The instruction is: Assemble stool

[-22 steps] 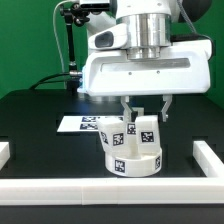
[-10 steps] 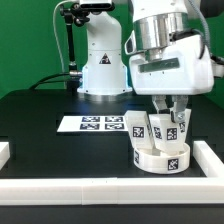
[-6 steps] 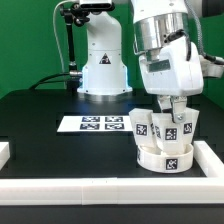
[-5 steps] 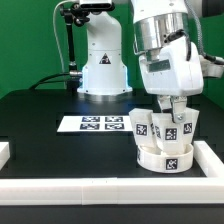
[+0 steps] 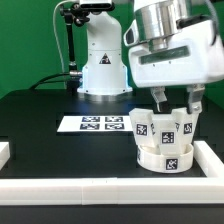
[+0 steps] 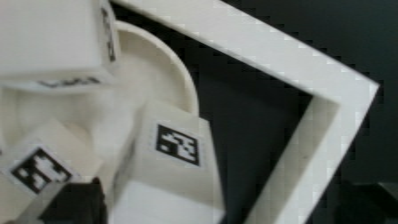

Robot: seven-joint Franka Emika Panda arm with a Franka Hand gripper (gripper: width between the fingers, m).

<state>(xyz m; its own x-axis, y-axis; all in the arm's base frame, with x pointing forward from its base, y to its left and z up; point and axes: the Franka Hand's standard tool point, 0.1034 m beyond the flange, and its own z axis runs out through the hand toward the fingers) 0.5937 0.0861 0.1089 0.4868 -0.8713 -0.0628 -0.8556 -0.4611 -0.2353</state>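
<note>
With jaws spread wide, gripper [image 5: 175, 103] hangs just above legs [image 5: 166, 125], gripping nothing; stool seat [image 5: 166, 157] sits on worktop [image 5: 60, 150], tucked beside border rail [image 5: 212, 160] corner, likely for bracing.

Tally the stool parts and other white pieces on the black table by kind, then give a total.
Stool seat: 1
Stool legs standing on the seat: 3 visible
Marker board: 1
White border rails: 3 (front, plus one at each side of the exterior view)
Total: 8
</note>
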